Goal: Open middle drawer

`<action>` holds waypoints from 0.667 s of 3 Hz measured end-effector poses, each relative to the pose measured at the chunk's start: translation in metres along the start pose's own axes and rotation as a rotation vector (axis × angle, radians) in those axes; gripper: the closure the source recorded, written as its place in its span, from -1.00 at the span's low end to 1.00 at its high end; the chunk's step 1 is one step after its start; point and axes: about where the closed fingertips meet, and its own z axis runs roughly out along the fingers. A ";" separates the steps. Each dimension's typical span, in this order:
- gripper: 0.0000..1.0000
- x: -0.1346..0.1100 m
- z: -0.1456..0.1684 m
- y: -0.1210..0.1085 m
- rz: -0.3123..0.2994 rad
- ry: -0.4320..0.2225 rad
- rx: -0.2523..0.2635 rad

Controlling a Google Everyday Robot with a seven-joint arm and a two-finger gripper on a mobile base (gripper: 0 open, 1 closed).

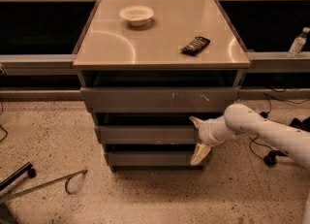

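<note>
Gripper (197, 137) | fingers spread wide | straddling right end of middle drawer (145, 134) front | holding nothing

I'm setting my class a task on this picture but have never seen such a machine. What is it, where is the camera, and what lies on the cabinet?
The white limb from the right is a robot's single arm. Its tool, two pale fingers spread apart, sits at the right end of the middle drawer, one finger above that front, one below; it grips nothing yet. The one camera looks down at the cabinet from the front. On its top lie a white bowl and a dark flat object, perhaps a remote. A bottle stands off to the right.
</note>
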 end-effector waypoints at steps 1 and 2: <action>-1.00 0.015 0.022 -0.007 -0.002 -0.005 -0.010; -1.00 0.015 0.031 -0.008 -0.004 -0.008 -0.026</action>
